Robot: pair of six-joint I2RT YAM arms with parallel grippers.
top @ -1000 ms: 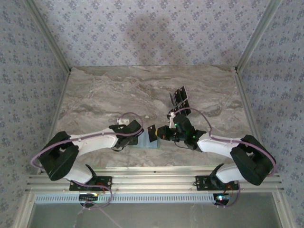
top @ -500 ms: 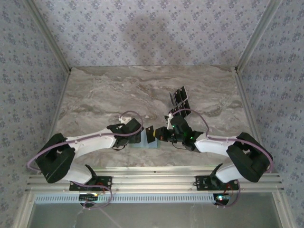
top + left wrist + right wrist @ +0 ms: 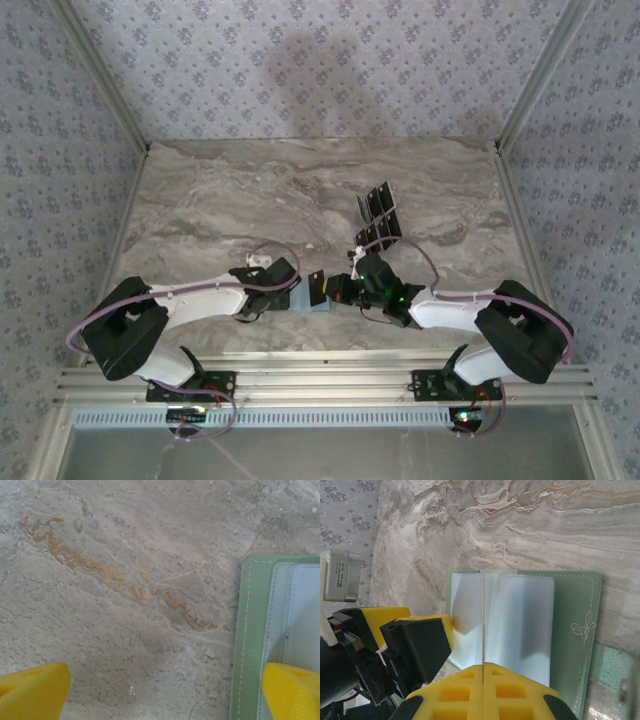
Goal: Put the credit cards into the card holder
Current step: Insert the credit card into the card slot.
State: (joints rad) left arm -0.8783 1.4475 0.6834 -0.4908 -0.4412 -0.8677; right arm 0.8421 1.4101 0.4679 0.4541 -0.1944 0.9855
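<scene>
Top view: spare cards (image 3: 378,215) beyond wallet (image 3: 318,306). Right wrist: wallet open, pale slots, embossed flourish; right gripper (image 3: 483,669) clamped on edge-on card (image 3: 318,284). Left gripper (image 3: 162,692) spread wide.

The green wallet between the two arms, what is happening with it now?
The right gripper is shut on one black credit card and holds it edge-on over the open card holder, at its pale inner slots. The left gripper is wide open, with one finger over the card holder's edge, apparently to steady it. The other credit cards are farther back on the table.
</scene>
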